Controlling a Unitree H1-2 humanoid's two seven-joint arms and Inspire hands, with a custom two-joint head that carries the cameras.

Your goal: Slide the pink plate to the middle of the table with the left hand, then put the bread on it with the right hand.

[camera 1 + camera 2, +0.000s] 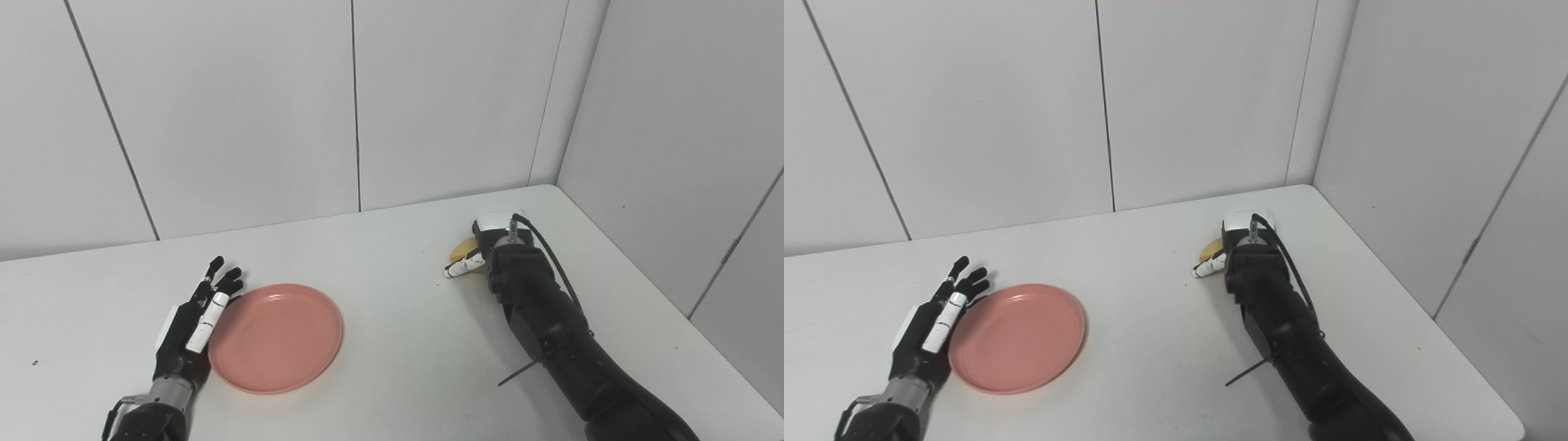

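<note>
Plate, pink [275, 337], sits flat on the white table [392, 380], left of centre, empty. Left hand [193, 318] lies just beside its left rim, fingers apart and straight, edge-on to the plate and touching or nearly touching it; it holds nothing.

Bread [462, 248] is over on the right half of the table, well apart from the plate, mostly hidden behind the right hand [487, 254]. Only a tan crescent shows. One white fingertip pokes out to the left beneath it. Right hand appears to be curled around the bread, but whether it is actually clamped on it cannot be told from either view.

Judgement: step in hand is grasping the bread with the right hand. Plate looks short of the middle. To grasp the bread well, keep the fingers low around its sides, close them and the thumb evenly so it does not spin or ride up.

No brands, labels or writing legible. Green indicator light [508, 230] on the right wrist only.
</note>
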